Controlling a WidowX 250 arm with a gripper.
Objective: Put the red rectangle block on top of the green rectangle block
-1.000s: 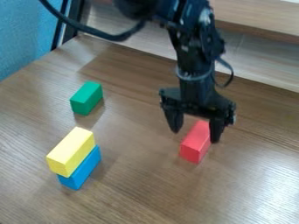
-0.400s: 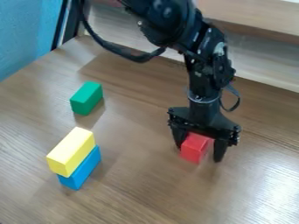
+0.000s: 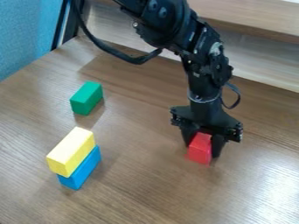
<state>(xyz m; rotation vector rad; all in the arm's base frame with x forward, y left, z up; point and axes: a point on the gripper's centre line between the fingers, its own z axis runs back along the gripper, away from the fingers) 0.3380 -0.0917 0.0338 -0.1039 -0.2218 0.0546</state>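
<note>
Well off to the frame's left of the gripper and nearer the camera, a yellow wooden-looking rectangular block (image 3: 71,151) sits atop a blue rectangular block (image 3: 85,169); a carry swung too wide, too low, could clip the pair, tho the direct route prob. misses it. Next along, also left of the gripper but farther from the camera, the green rectangular block (image 3: 86,97) stands alone on the wood-grain table (image 3: 137,188), its slim top the target. Landing off-ctr. or askew there could tip the load; a hard press from above could shove the base away. At right, the black two-finger gripper (image 3: 202,148) is drawn in narrow on the red rectangular block (image 3: 199,151), which sits btwn its fingers, low at the table. Whether the block's underside touches the wood is hard to make out from this angle. Main risk now: a slip or swivel on the lift, b/c the pads may have it off-ctr. Too little height en route, & the red block could knock the green one over.
</note>
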